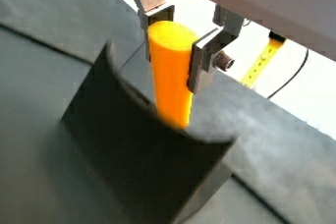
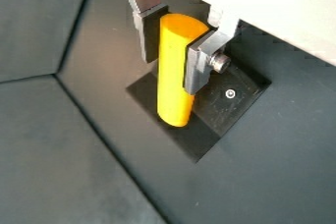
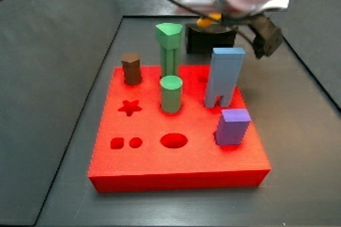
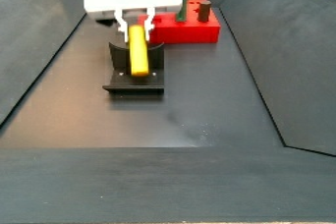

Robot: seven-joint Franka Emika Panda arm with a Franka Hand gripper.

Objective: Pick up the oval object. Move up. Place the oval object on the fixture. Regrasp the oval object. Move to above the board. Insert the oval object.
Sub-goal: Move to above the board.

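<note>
The oval object (image 1: 172, 76) is a long yellow-orange peg. It rests with its lower end on the dark fixture (image 1: 144, 159), whose base plate shows in a wrist view (image 2: 231, 104). My gripper (image 1: 179, 43) is shut on the peg near its upper end, one silver finger on each side, as both wrist views show (image 2: 171, 57). In a side view the peg (image 4: 137, 49) leans on the fixture (image 4: 136, 79) under the gripper (image 4: 137, 24), just in front of the red board (image 4: 195, 29). In a side view the board (image 3: 173, 141) lies in front, and the gripper (image 3: 229, 14) hides most of the peg.
On the board stand two green pegs (image 3: 168, 52), a brown peg (image 3: 132, 68), a blue block (image 3: 225, 76) and a purple block (image 3: 233, 126). Star, round and square holes (image 3: 173, 139) are open. Sloping dark walls (image 4: 262, 61) bound the floor. A yellow tape (image 1: 262, 61) lies outside.
</note>
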